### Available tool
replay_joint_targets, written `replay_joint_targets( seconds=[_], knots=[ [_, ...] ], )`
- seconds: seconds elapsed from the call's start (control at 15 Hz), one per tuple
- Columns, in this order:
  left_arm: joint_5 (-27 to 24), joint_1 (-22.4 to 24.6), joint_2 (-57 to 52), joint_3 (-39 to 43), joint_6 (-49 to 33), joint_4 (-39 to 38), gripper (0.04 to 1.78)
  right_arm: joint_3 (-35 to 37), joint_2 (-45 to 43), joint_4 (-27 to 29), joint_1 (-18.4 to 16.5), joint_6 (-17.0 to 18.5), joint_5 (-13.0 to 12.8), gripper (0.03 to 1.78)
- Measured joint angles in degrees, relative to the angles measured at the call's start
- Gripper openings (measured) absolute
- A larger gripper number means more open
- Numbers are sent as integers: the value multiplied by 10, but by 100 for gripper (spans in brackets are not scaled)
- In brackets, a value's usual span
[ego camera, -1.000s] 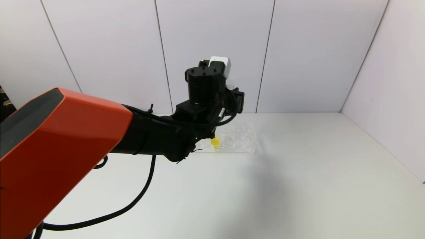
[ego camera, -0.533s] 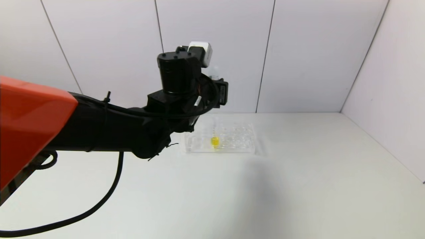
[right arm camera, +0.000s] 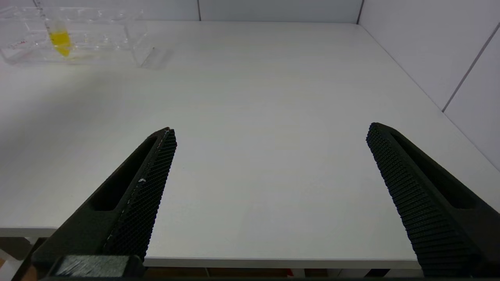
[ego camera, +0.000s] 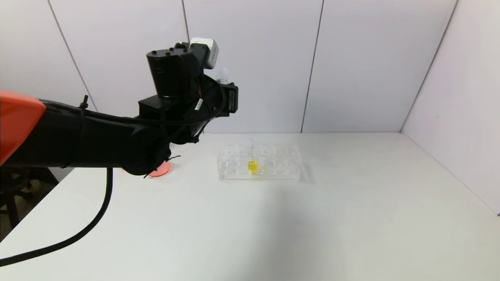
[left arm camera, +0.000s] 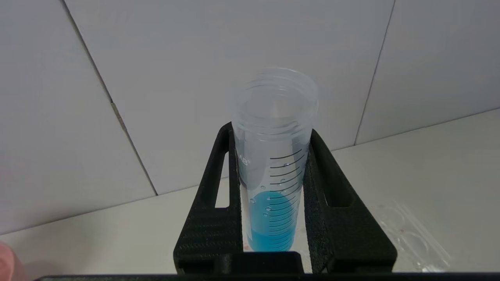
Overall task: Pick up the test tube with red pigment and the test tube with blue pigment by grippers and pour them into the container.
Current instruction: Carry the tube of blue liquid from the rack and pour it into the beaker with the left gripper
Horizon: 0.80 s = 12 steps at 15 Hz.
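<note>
The left pincer [left arm camera: 273,187] is clenched on the test tube with blue pigment [left arm camera: 273,168], one black finger [left arm camera: 213,218] pressing on each side of the clear graduated tube. The tube stands upright in the centre of the left wrist view, with the blue liquid low in it and the open rim above the fingers. In the head view the left arm reaches from the left edge to the upper middle-left of the frame, and the tube's rim [ego camera: 222,75] shows just right of the white camera box, high above the tabletop [ego camera: 312,218].

A clear container with red liquid is partly hidden under the arm at the middle left of the head view. To its right, near the centre, a clear tube rack [ego camera: 259,164] holds a tube with yellow liquid [ego camera: 252,163]. The same rack [right arm camera: 78,39] appears in the upper left of the right wrist view.

The right pincer [right arm camera: 269,164] is released, its two fingers spread wide at the bottom of the right wrist view, over the near edge of the tabletop and well apart from the rack.
</note>
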Motion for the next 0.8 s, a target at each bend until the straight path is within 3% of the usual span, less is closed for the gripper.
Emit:
replay_joint_targets(
  seconds=[0.8],
  knots=[
    [-34, 135, -51, 70, -2, -6, 46, 0, 0, 0, 0, 0, 0, 177]
  ],
)
